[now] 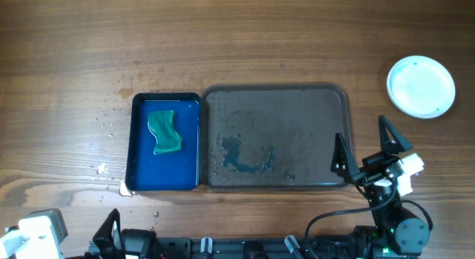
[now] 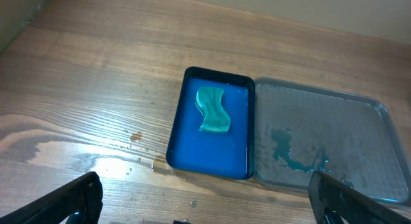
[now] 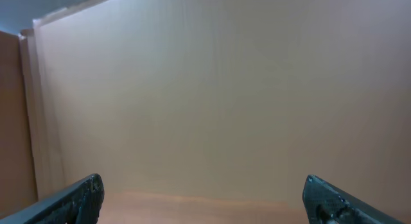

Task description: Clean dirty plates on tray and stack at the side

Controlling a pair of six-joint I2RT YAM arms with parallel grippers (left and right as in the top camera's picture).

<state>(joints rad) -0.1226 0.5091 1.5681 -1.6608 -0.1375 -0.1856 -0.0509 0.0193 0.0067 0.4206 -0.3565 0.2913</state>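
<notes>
Nearest, on the close side of the big dark grey flat tray (image 1: 297, 110) and off to its left, the left gripper (image 2: 205, 185) hangs with its black fingers spread wide, holding nothing; the right gripper (image 1: 365, 144) sits by the tray's right edge, spread wide and empty too; one finger looks very near the rim, so a bump might slosh the blue puddle (image 1: 245, 156) onto the wooden table (image 1: 223, 36); the round white plates (image 1: 421, 86) rest past the tray's far right corner, well apart; a knock there could tip them.

Your left gripper (image 2: 207, 203) sits at the table's (image 1: 237, 36) near-left corner, jaws spread wide and empty. Your right gripper (image 1: 361, 130), by the grey tray's right edge, gapes equally wide.
</notes>
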